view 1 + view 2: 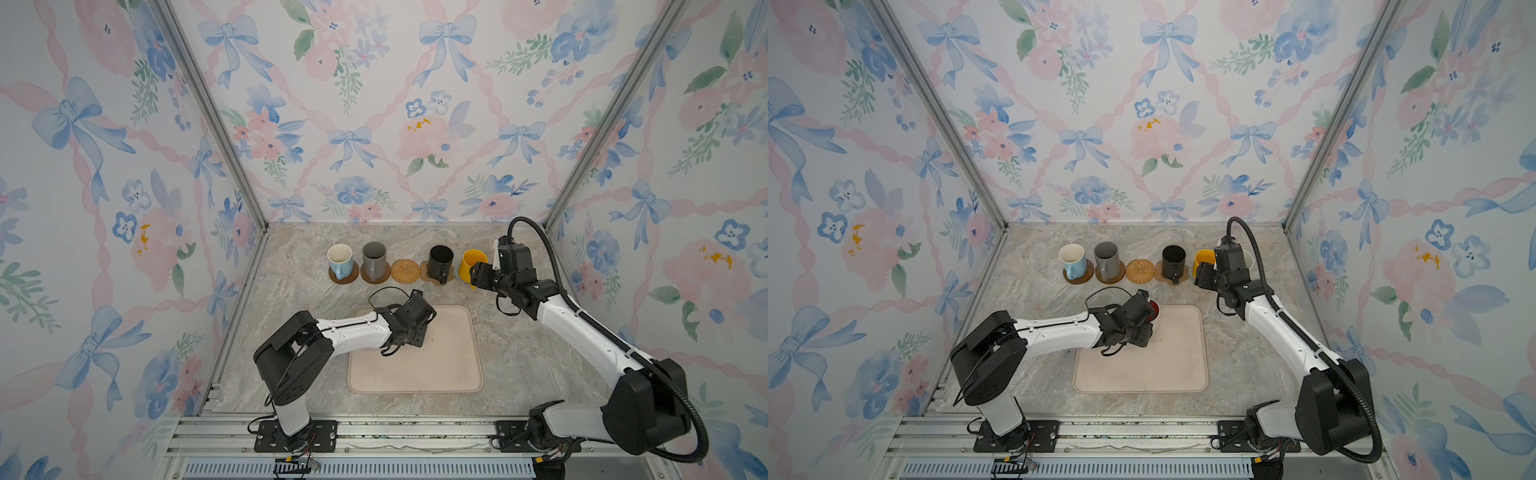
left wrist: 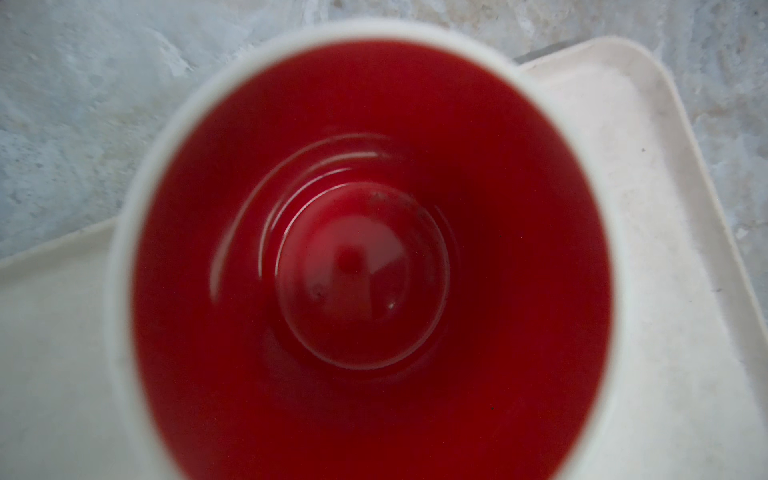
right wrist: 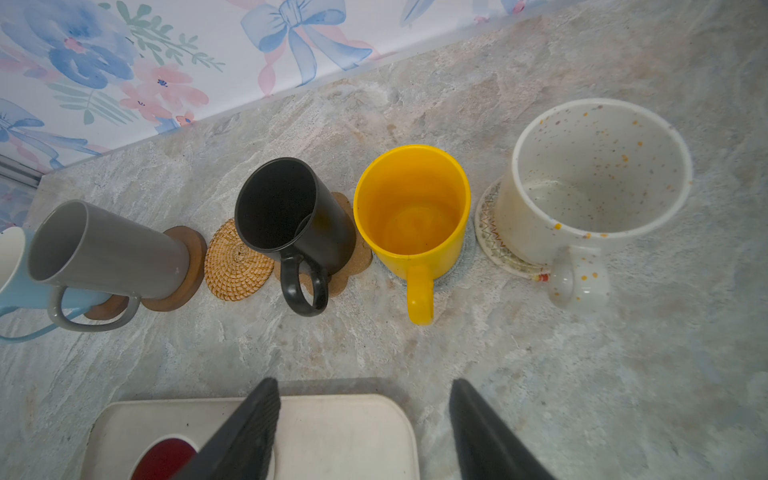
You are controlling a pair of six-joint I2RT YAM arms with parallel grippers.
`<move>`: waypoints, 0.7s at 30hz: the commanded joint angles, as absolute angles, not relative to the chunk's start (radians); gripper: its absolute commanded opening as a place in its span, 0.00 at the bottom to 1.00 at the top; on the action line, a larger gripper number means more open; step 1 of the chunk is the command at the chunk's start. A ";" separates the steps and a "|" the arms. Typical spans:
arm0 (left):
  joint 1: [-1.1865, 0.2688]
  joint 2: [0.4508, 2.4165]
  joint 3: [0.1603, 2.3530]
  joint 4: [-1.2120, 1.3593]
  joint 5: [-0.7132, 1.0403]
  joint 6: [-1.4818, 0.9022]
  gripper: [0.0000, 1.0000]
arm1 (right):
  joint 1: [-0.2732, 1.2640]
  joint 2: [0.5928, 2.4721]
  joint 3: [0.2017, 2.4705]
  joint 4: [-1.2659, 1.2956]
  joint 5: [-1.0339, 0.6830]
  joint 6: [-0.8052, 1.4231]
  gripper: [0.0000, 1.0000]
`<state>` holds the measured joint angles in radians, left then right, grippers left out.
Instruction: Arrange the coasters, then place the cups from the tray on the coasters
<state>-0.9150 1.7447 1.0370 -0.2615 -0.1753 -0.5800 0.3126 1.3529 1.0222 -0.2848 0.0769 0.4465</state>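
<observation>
A white cup with a red inside (image 2: 374, 270) stands at the middle of the far edge of the beige tray (image 1: 436, 365). My left gripper (image 1: 409, 332) hangs right over it; its fingers are hidden. Along the back stand the light blue cup (image 1: 340, 259) and grey cup (image 1: 374, 259) on brown discs, a bare rattan coaster (image 1: 406, 271), the black cup (image 1: 440, 259) on a paw coaster, the yellow cup (image 1: 471, 262) and the speckled cup (image 3: 598, 187) on crocheted rounds. My right gripper (image 3: 365, 399) is open and holds nothing, just in front of the yellow cup.
The floral back wall runs close behind the cup row. Metal frame posts stand at both back corners. Bare marble table (image 1: 519, 365) lies to the right of the tray and between the tray and the row.
</observation>
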 commanded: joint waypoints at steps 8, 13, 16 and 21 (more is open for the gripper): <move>-0.907 1.766 1.046 -0.286 -0.179 -0.564 0.40 | 0.300 1.376 1.034 -0.268 0.058 0.463 0.68; -0.908 1.768 1.049 -0.285 -0.176 -0.561 0.30 | 0.299 1.379 1.034 -0.268 0.055 0.463 0.68; -0.907 1.769 1.048 -0.286 -0.173 -0.561 0.20 | 0.299 1.379 1.034 -0.269 0.054 0.463 0.68; -0.908 1.769 1.048 -0.285 -0.173 -0.561 0.02 | 0.299 1.380 1.036 -0.268 0.054 0.463 0.68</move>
